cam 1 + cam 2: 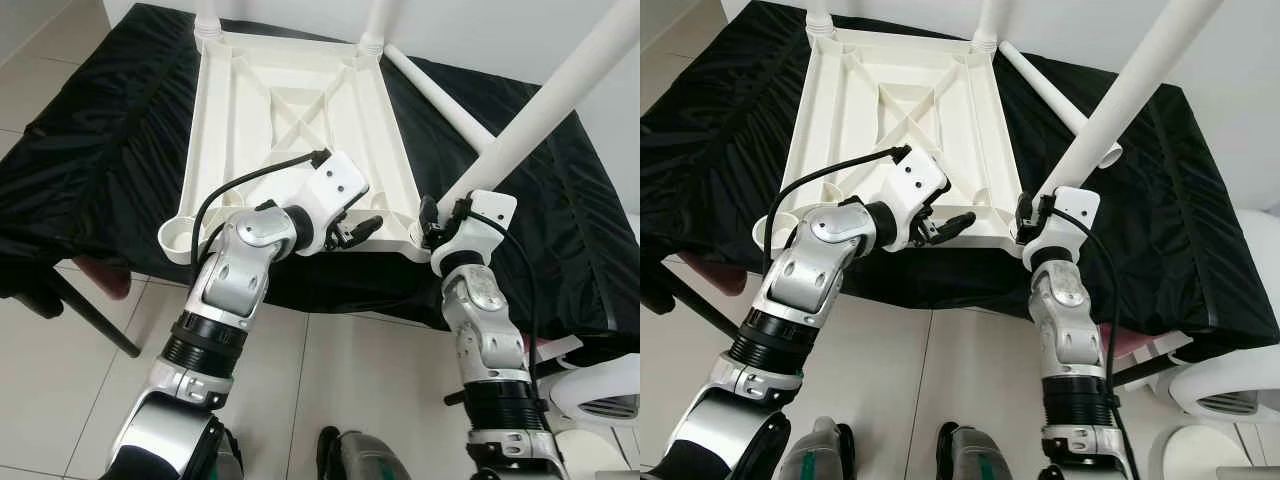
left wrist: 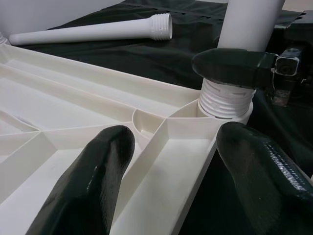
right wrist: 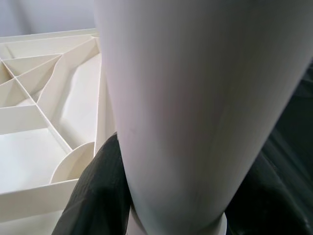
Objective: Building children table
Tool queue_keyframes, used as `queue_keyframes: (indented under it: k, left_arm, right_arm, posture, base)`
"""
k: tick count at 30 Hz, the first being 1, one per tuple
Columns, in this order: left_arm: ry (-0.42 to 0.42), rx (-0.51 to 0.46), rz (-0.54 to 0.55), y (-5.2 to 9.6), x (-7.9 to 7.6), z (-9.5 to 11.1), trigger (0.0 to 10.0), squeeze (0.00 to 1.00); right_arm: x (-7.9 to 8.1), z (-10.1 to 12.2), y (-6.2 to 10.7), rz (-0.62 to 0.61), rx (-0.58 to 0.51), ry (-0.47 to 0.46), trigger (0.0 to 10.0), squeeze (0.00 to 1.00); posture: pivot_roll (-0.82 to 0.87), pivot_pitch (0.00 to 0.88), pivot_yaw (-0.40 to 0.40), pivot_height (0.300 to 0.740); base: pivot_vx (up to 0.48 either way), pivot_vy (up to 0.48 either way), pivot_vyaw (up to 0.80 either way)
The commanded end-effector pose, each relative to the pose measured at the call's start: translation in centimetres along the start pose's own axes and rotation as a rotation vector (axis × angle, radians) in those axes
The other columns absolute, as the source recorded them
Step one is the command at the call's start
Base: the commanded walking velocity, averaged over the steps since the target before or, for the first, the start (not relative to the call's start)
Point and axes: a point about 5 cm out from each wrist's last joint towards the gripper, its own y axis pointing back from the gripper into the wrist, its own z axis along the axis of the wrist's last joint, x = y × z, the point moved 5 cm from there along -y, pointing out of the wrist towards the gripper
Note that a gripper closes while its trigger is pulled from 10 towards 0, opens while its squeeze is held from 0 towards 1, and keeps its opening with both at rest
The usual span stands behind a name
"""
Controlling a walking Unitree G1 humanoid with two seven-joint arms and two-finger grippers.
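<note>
1. You see the white tabletop [image 1: 300,130] lying upside down on a black cloth [image 1: 90,170], ribbed underside up; its near edge faces your robot.
2. Two legs already stand in the far corner sockets: one at the far left [image 1: 207,15], one at the far right [image 1: 377,22]; both run out of the top of the head views.
3. A loose leg [image 1: 440,100] lies flat on the cloth just beside the tabletop's right edge, threaded end toward the near side.
4. Your right gripper [image 1: 436,222] is closed around the held leg [image 1: 560,85] just above its threaded end; the leg tilts up and to the right; in the left wrist view its threads [image 2: 225,100] sit at the near right corner socket, touching it; whether they are seated, you cannot tell.
5. In the right wrist view a black finger [image 3: 98,191] presses against each side of the leg's shaft [image 3: 195,107].
6. Your left gripper [image 1: 355,231] hangs over the tabletop's near edge, left of that corner; its fingers [image 2: 93,176] are spread wide, holding nothing; the near right rib cell lies between them.
7. The near left corner socket [image 1: 178,236] stands open, no leg in it.
</note>
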Motion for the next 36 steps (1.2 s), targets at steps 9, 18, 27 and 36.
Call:
queue_keyframes:
  k: [9,18,27,36]
  left_arm:
    - [0.003,0.0,0.154,0.2,1.2,0.0,10.0,0.0]
    - [0.002,-0.003,0.156,0.1,1.2,0.1,10.0,0.0]
    - [0.001,-0.002,0.159,0.1,1.3,0.1,10.0,0.0]
    - [0.0,-0.002,0.161,0.1,1.3,0.1,10.0,0.0]
  right_arm:
    - [-0.9,-1.8,-0.5,-0.108,0.099,-0.038,10.0,0.0]
    - [-1.3,-1.8,-0.9,-0.177,0.141,-0.083,10.0,0.0]
    - [-3.0,-1.6,-0.9,-0.318,0.129,-0.03,10.0,0.0]
    - [-3.6,-1.5,-0.6,-0.416,0.122,-0.037,10.0,0.0]
  posture:
    - [0.05,0.112,-0.098,0.74]
    - [0.04,0.112,-0.102,0.74]
    - [0.05,0.115,-0.102,0.74]
    - [0.05,0.115,-0.103,0.74]
  base:
    - [0.0,0.0,0.0]
    - [0.0,0.0,0.0]
    - [0.0,0.0,0.0]
    - [0.0,0.0,0.0]
